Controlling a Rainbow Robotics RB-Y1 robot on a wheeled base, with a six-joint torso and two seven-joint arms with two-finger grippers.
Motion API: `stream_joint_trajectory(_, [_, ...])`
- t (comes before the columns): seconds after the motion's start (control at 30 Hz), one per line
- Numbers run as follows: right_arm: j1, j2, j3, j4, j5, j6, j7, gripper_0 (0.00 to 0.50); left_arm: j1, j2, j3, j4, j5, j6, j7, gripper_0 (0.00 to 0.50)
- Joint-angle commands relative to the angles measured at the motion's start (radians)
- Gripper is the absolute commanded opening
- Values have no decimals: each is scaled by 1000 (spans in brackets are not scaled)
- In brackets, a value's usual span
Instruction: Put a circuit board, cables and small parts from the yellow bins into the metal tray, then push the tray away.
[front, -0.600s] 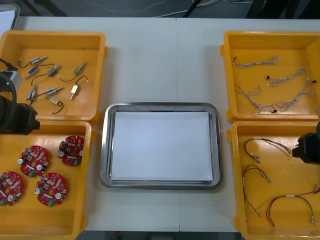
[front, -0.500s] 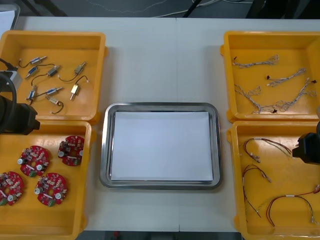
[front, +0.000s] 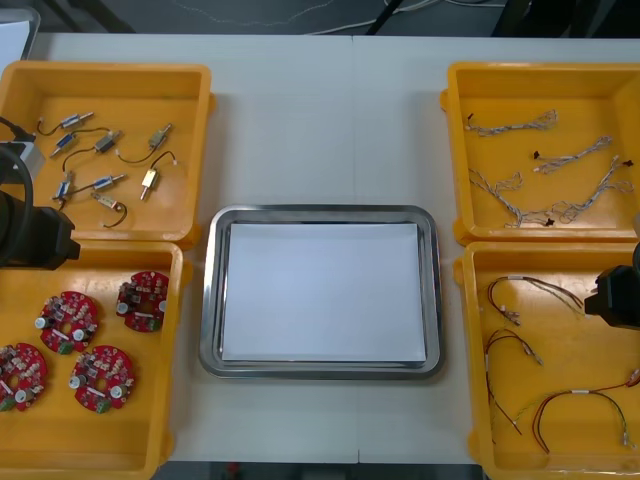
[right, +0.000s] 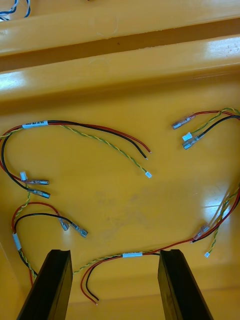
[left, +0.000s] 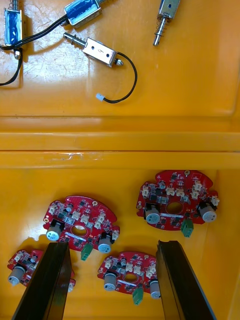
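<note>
Red round circuit boards (left: 165, 192), four, lie beneath the left gripper (left: 112, 245), spread wide and empty; its finger (left: 50, 280) half hides one. The right gripper (right: 114, 252), likewise spread and empty, hangs over red-and-yellow cables (right: 75, 130); the white-lined metal tray (front: 320, 212) lies between both.

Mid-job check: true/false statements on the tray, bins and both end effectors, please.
1. The metal tray holds nothing but its white inside. True.
2. The left end effector is shut on a circuit board. False: it is open above the circuit boards.
3. The right end effector is open over the red and yellow cables. True.
4. The small metal parts lie in the far right bin. False: they lie in the far left bin; the far right bin holds twisted blue and white cables.
</note>
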Motion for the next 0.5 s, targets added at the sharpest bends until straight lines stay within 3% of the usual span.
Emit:
stream_joint_trajectory(0.03, [12,-3,-25,-9,7,3,40,500,21,45,30,-35,1,10,87,500])
stream_joint_trajectory(0.5, [12,-3,-25,-9,7,3,40,500,21,45,30,-35,1,10,87,500])
